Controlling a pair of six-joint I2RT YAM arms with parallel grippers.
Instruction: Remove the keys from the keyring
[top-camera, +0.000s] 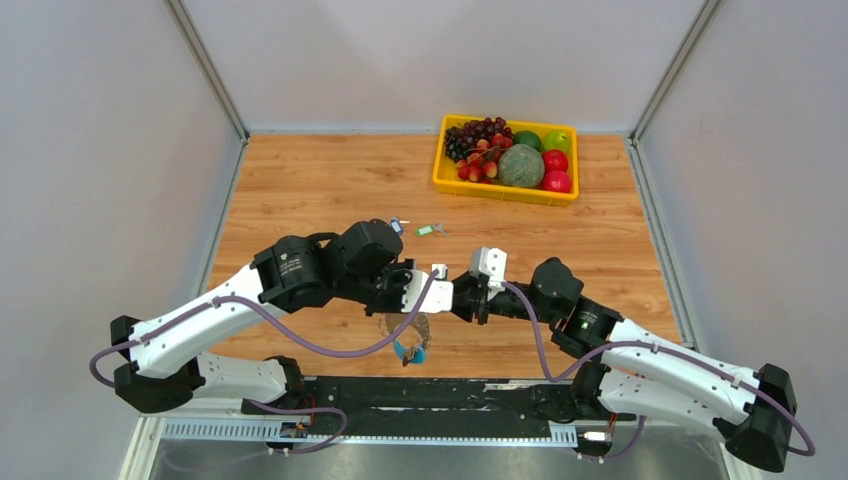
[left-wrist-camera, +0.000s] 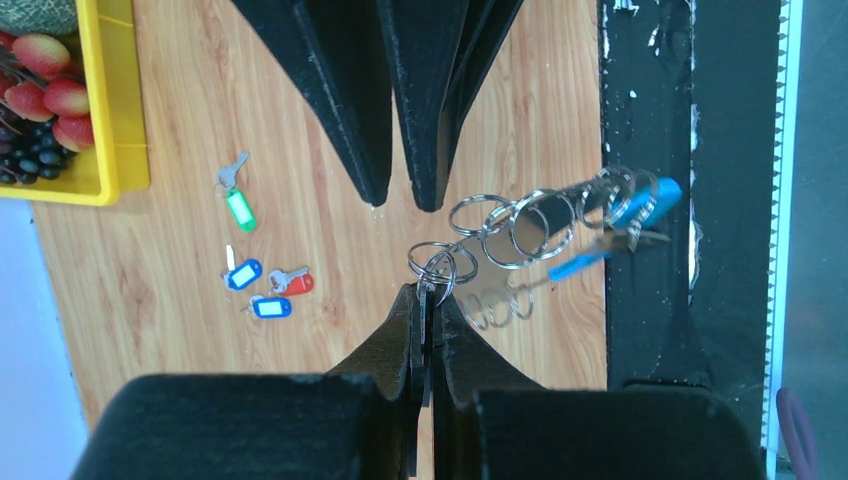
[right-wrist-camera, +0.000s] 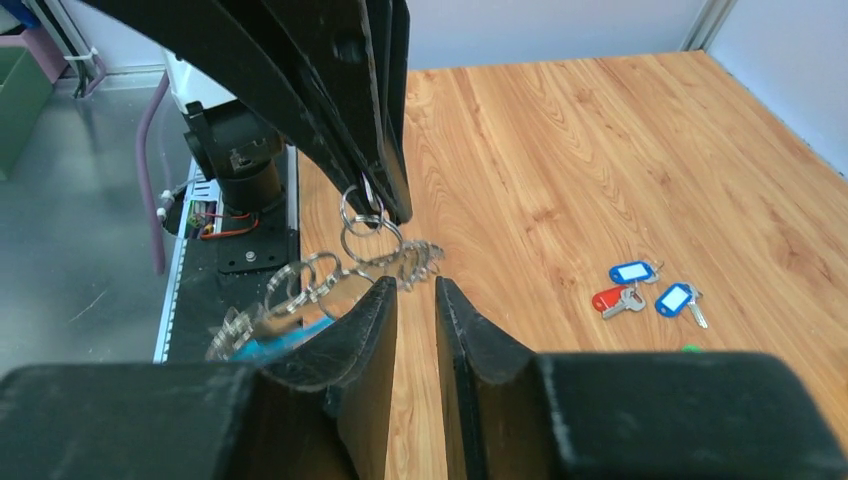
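The keyring (left-wrist-camera: 520, 225) is a chain of linked metal rings, held up above the table. My left gripper (left-wrist-camera: 430, 290) is shut on its end ring. A blue tag (left-wrist-camera: 645, 200) and a blurred key dangle at the chain's far end. In the top view the keyring (top-camera: 408, 335) hangs below the two grippers. My right gripper (right-wrist-camera: 415, 285) is open a little with nothing between its fingers, tip to tip with the left gripper's fingers (right-wrist-camera: 385, 200). Loose keys lie on the wood: a green-tagged one (left-wrist-camera: 238, 205), two blue-tagged (left-wrist-camera: 243, 274) (left-wrist-camera: 270, 307) and a red-tagged one (left-wrist-camera: 296, 283).
A yellow tray (top-camera: 490, 188) of fruit stands at the back right of the table. The black base rail (top-camera: 440, 395) runs along the near edge, under the hanging tag. Grey walls close the table in on both sides.
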